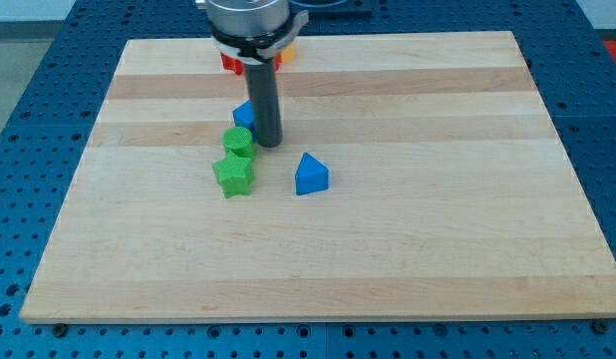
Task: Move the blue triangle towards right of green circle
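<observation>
The blue triangle (311, 175) lies near the board's middle, to the lower right of the green circle (238, 141). My tip (267, 143) rests on the board just right of the green circle and up-left of the blue triangle, with a gap between tip and triangle. A green star (233, 175) sits directly below the green circle, touching it. A second blue block (244, 114) peeks out left of the rod, just above the green circle; its shape is partly hidden.
A red block (229, 62) and an orange-yellow block (286, 55) sit near the board's top edge, mostly hidden behind the arm. The wooden board (438, 219) lies on a blue perforated surface.
</observation>
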`<state>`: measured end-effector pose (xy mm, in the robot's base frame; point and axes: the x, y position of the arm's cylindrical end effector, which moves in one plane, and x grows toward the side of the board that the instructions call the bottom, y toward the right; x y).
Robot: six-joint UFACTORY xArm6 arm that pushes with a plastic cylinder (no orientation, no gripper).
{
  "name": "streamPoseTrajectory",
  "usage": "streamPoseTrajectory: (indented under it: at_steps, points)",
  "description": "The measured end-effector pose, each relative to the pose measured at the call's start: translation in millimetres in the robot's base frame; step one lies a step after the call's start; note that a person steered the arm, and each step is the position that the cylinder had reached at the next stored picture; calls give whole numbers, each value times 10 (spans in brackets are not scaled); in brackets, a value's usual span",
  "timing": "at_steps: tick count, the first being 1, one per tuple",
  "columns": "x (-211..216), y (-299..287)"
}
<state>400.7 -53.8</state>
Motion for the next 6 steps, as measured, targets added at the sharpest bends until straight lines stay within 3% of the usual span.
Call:
streamPoseTrajectory:
  at_steps: [1, 2, 6]
  points:
    - [-44, 471]
    - [-368, 653]
    - [-419, 286]
